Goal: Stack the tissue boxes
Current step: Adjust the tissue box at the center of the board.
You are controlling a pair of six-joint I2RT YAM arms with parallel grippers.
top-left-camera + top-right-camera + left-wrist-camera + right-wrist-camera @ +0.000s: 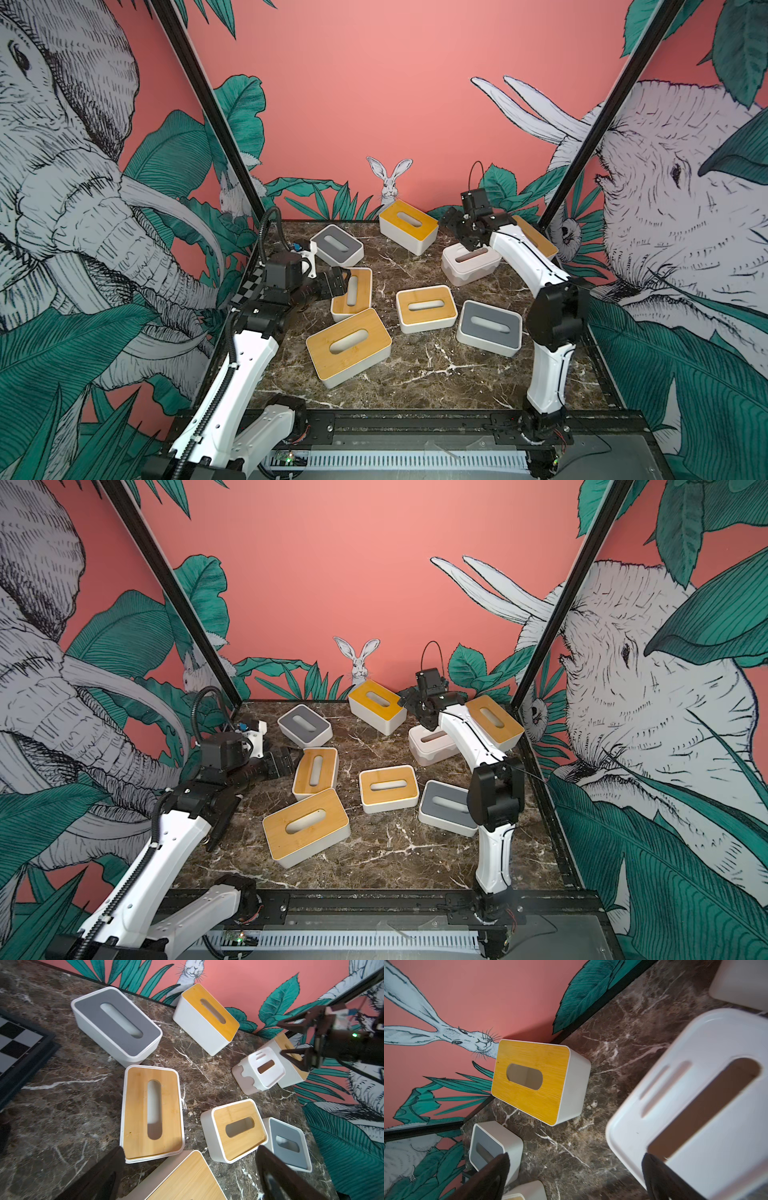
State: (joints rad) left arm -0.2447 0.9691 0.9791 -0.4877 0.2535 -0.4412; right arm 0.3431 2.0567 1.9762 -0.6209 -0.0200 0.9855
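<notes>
While both grippers stand spread wide and empty, the eight tissue boxes (pixel 426 307) lie singly, scattered over the dark marble bench (pixel 415 374). The left gripper (pixel 338 286) hovers near the left edge, just beside a flat white box with a bamboo lid (pixel 355 297). A black-and-white checkerboard panel (pixel 16 1043) sits at that edge. The right gripper (pixel 467 237) hangs over the white-lidded box with pale-pink drip sides (pixel 469 264) near the far right corner. Its white arm (pixel 465 737) crosses a bamboo-lidded box (pixel 494 721) there — and runs beside a grey-lidded box (pixel 444 804) near the right edge.
</notes>
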